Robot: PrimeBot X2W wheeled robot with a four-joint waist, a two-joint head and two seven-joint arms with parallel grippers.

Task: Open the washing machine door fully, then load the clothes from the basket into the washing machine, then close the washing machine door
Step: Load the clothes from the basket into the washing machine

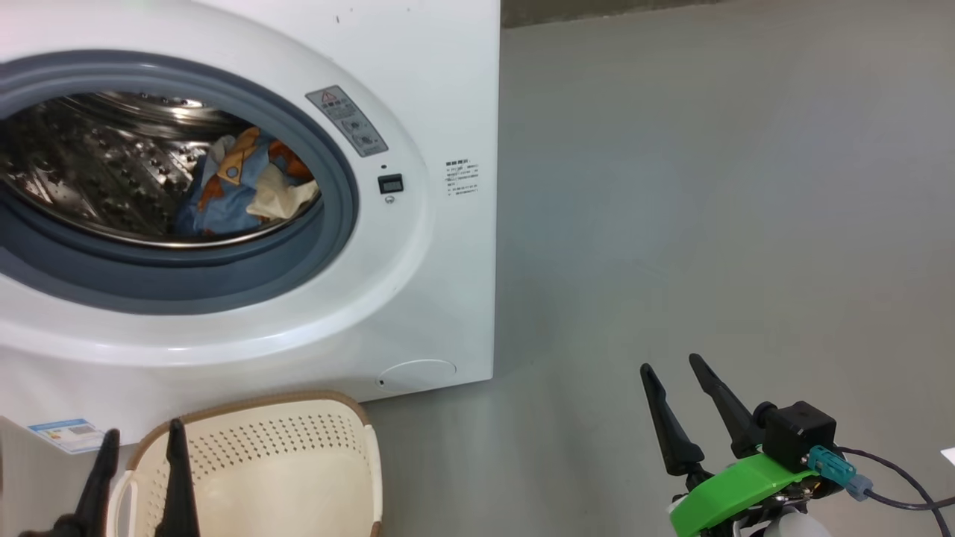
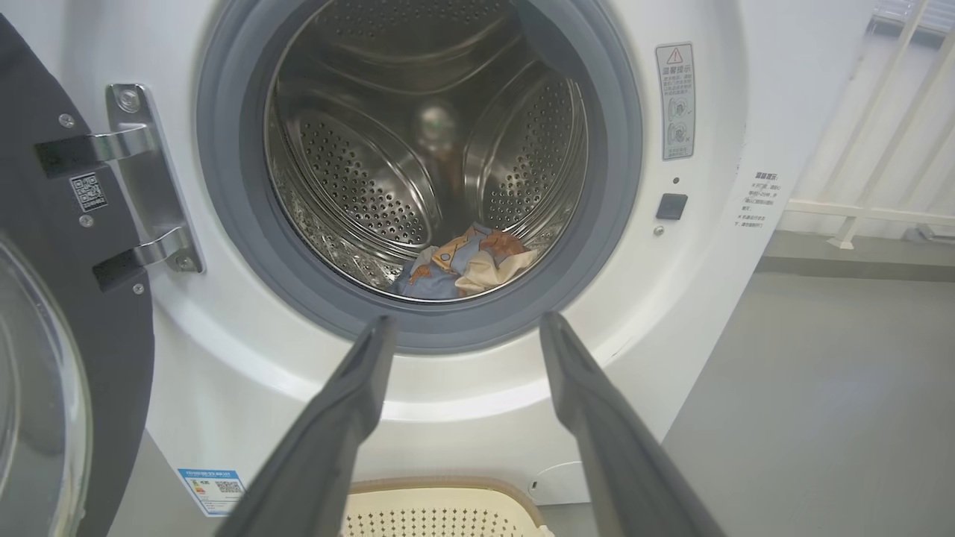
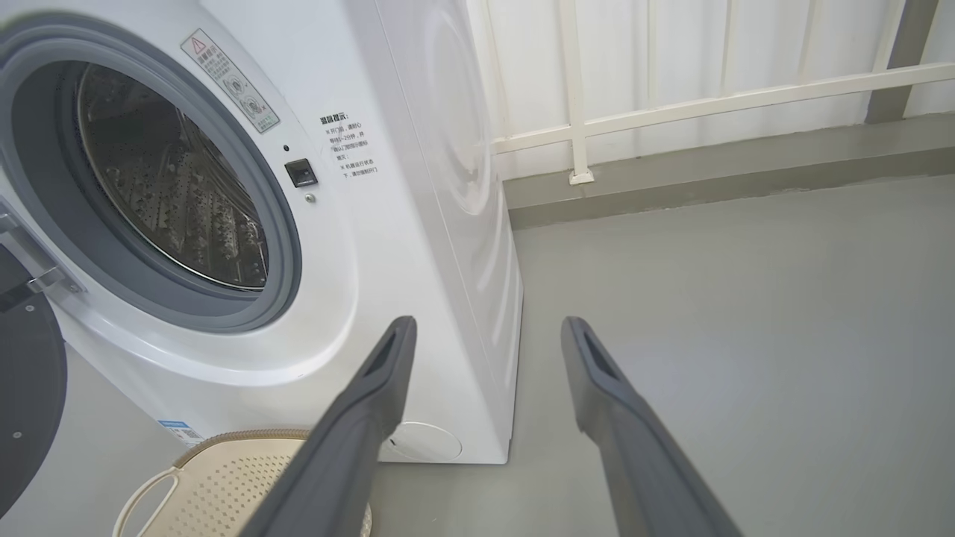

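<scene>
The left tool (image 2: 462,321) and the right tool (image 1: 671,367) are both hanging spread apart, holding nothing. Ahead of the left one, the clothes (image 2: 462,261) are lying inside the washing machine (image 2: 224,373), above the basket (image 2: 440,485). The door (image 2: 89,335) is standing open off to its left. Rigid, probably heavy and slick, it is asking for a push on its dark rim.

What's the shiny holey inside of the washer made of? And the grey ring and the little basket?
The drum looks like polished steel: mirror-bright, with punched holes. The grey ring looks like matte rubber, probably. The basket seems moulded cream plastic, smooth and perforated; its brown rim looks woven but may be plastic too.
</scene>
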